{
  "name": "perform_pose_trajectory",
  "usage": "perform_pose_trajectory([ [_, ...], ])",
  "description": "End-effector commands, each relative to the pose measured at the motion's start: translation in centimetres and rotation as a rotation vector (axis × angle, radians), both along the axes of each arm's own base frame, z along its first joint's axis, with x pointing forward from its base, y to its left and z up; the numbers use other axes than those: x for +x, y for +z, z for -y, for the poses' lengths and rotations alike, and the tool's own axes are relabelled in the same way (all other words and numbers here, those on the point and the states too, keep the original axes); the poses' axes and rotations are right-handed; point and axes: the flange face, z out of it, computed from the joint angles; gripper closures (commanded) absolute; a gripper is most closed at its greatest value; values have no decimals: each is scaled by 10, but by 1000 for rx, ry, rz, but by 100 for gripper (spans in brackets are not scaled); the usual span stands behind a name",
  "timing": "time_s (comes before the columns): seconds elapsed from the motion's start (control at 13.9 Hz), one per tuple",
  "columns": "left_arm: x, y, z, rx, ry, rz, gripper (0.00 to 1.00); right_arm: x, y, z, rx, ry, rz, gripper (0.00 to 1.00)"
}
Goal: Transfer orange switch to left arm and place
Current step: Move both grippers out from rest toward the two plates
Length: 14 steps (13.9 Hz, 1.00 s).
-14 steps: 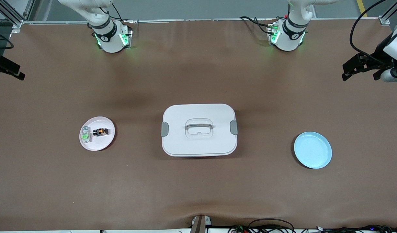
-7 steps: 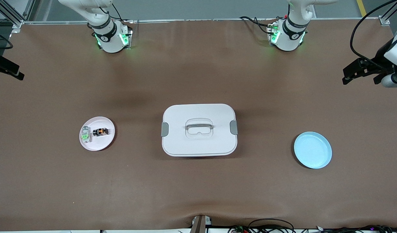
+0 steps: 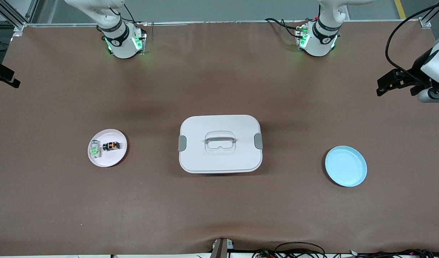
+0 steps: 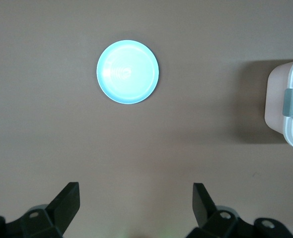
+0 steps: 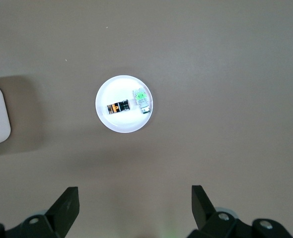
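Note:
The orange switch [image 3: 111, 146] lies on a small pale pink plate [image 3: 114, 157] toward the right arm's end of the table, beside a clear switch with a green centre [image 3: 94, 149]. The white box [image 3: 220, 157] stands shut at the table's middle. My right gripper [image 5: 135, 201] is open and empty, high over the table near that plate; the orange switch [image 5: 117, 106] shows below it. Only one of its fingers [image 3: 6, 77] shows in the front view. My left gripper [image 3: 395, 91] is open and empty, high over the left arm's end of the table.
An empty light blue plate [image 3: 346, 166] lies toward the left arm's end, nearer the front camera than the box; it also shows in the left wrist view [image 4: 128, 72], with a box latch [image 4: 292, 102] at the edge. The brown table mat surrounds all.
The right gripper has slipped farther out at the edge of the front view. The left gripper has shifted slightly. The switches, plates and box have not moved.

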Motion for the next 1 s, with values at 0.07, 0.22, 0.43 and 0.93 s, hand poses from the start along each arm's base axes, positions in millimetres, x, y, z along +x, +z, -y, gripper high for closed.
perform_pose_trajectory([
  [0.07, -6, 2, -1, 11, -5, -9, 0, 4, 2, 0, -2, -14, 4, 0],
  [0.22, -8, 4, 3, 12, -8, -4, 0, 7, -3, 0, 2, -10, -4, 0],
  [0.43, -12, 6, 8, 12, -14, 2, 0, 13, -11, -3, 4, -1, -16, 0],
  [0.93, -2, -5, 47, -12, 20, 18, 0, 19, -49, -3, 8, 1, -41, 0],
])
